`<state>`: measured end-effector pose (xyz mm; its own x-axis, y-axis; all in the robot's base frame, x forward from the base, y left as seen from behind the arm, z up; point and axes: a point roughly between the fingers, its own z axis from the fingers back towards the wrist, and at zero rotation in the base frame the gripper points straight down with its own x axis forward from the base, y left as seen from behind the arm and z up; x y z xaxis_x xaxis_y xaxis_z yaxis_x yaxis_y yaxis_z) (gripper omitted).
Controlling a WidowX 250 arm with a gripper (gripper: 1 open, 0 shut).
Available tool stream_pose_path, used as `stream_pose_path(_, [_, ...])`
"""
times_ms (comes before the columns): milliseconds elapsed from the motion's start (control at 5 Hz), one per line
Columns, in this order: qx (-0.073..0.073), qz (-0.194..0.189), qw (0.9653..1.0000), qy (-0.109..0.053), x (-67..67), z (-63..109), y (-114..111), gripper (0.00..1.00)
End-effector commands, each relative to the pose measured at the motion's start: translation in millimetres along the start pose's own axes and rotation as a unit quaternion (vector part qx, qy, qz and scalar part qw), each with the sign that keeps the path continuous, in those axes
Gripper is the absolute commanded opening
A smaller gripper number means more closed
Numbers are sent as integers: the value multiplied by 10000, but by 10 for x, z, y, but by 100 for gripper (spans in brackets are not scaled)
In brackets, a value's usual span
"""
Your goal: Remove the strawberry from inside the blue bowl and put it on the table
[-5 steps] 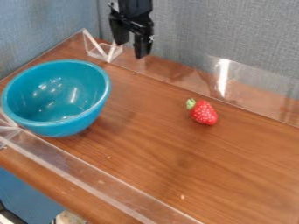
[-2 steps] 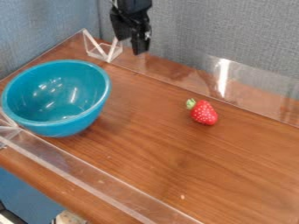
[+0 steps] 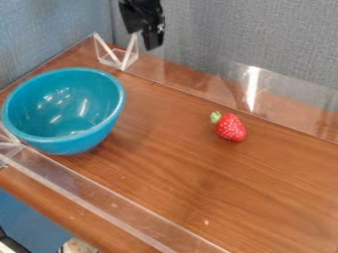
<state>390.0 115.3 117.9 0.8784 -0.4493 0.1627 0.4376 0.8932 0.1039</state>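
Claw Shifts Up and Left; Strawberry Sits on Desk

Since the earlier frame, the claw [image 3: 152, 40] has moved a little up and toward the left of the view, while the strawberry and the bowl lie where they did. The claw hangs at the top of the view, over the far side of the desk, dark and slightly blurred. Whether its fingers are spread or closed, I cannot tell. The black arm [image 3: 137, 8] above it runs out of the top edge.

Below the claw and to its left in the view, a clear, angular plastic piece [image 3: 117, 54] with pale edges stands at the desk's far corner. Low clear walls run along the desk's edges; the far wall [image 3: 284, 94] catches a bright vertical glare, and the near wall [image 3: 99, 203] crosses the lower left.

The desk [image 3: 199, 183] is reddish-brown wood grain with a soft sheen. On its left part stands the glossy teal-blue bowl [image 3: 63, 111], upright, with light spots shining inside. The red strawberry [image 3: 230, 126], its green cap toward the upper left, lies on bare wood to the right of the bowl, well apart from it and outside it.

Behind the desk rise grey, fabric-like panels [image 3: 251, 35], with a bluer one [image 3: 46, 35] at the left.
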Motion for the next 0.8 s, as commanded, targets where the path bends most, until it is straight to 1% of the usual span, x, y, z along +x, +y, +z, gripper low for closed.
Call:
stream_pose_path(0, [186,-278,9993,-162,95,22,-103,100])
stream_pose_path(200, [172,-405,9989,-172,122,-91,-179,100])
stream_pose_path(400, [146,-504,9984,-201,85,-82,-163,100])
stream_pose_path(600, [150,-530,9981,-283,58,-52,-115,100])
